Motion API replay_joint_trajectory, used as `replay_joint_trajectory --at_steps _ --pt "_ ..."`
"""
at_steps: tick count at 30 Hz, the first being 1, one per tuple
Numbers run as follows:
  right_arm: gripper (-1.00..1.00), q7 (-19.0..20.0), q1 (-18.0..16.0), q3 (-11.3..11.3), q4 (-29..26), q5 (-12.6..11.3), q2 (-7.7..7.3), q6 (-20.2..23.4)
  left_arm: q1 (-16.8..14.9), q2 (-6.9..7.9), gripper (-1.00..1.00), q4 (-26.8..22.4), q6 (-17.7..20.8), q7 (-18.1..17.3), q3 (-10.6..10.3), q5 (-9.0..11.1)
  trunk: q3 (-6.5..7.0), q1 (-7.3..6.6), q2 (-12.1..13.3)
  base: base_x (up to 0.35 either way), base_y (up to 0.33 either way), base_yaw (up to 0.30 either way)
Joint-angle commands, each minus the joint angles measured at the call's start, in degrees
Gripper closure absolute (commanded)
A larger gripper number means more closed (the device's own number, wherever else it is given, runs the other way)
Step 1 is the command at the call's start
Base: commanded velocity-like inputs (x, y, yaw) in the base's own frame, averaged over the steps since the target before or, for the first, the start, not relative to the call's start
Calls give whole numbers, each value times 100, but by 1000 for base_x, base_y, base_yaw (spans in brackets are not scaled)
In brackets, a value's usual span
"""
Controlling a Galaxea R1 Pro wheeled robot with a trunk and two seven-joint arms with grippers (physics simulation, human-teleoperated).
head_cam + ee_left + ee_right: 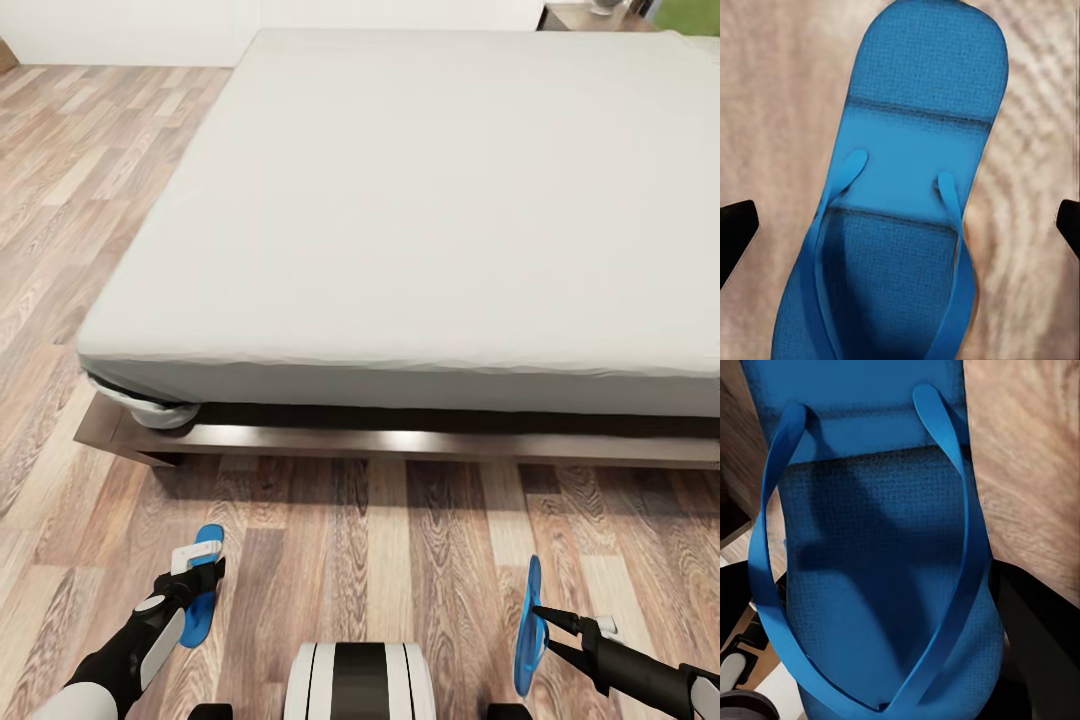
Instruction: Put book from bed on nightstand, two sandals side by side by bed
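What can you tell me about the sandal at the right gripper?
The sandal is bright blue, a flat flip-flop with a textured sole and blue Y-straps. It stands on edge, not flat, over the wood floor in front of the bed, pinched by the right gripper. Whether its lower end touches the floor is unclear.

bed (pixel 420 200) ahead, sandals before it — left sandal (pixel 203 590), right sandal (pixel 527 628)

Bed (pixel 450 200): right side and headboard end cut off by head view edges. Left sandal (pixel 200 590): middle covered by left tool (pixel 195 580). Same sandal (pixel 907 195) in left wrist view: toe end cut off, fingertips (pixel 735 232) barely enter. Right sandal (pixel 870 547) in right wrist view: both ends cropped; grip contact hidden.
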Motion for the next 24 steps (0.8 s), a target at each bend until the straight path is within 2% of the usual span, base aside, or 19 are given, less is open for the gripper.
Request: replay_joint_trajectory --at_steps 1,10,13,14,15,16,19,21,22,23,24 --pt "100 3 -3 30 3 -39 -5 28 1 5 -100 -12 26 36 -28 42 20 -3 0 0 0 0" --pt "100 3 -3 31 3 -39 -4 28 1 5 -100 -12 28 34 -28 42 219 -26 12 0 0 0" --pt "100 1 -3 30 3 -39 -4 28 1 18 -100 -47 64 -116 -22 83 219 -26 12 0 0 0" --pt "100 -1 -3 33 3 -39 -4 28 1 28 -100 -57 109 -278 -16 155 219 -26 12 0 0 0" --pt "100 -4 -3 32 3 -39 -4 28 1 68 -100 -65 248 -619 -9 330 219 -26 12 0 0 0" --pt "100 -4 -3 33 3 -39 -4 28 1 99 -100 -67 315 -751 -6 401 219 -26 12 0 0 0" --pt "100 -5 -3 32 3 -36 -4 28 1 438 -100 -72 770 -1740 7 873 219 -26 12 0 0 0" --pt "100 -7 -3 35 3 -36 -4 22 1 714 -100 -69 918 -2426 11 1168 219 -26 12 0 0 0" --pt "100 -13 -3 37 5 -31 -4 3 1 872 -100 -54 968 -2935 9 1380 219 -26 12 0 0 0" --pt "100 -33 -3 37 10 -17 -4 -17 1 961 -100 -35 998 -3353 9 1540 219 -26 12 0 0 0" --pt "100 -47 -3 37 20 -6 -1 -31 1 996 -100 -27 1010 -3529 8 1602 219 -26 12 0 0 0"
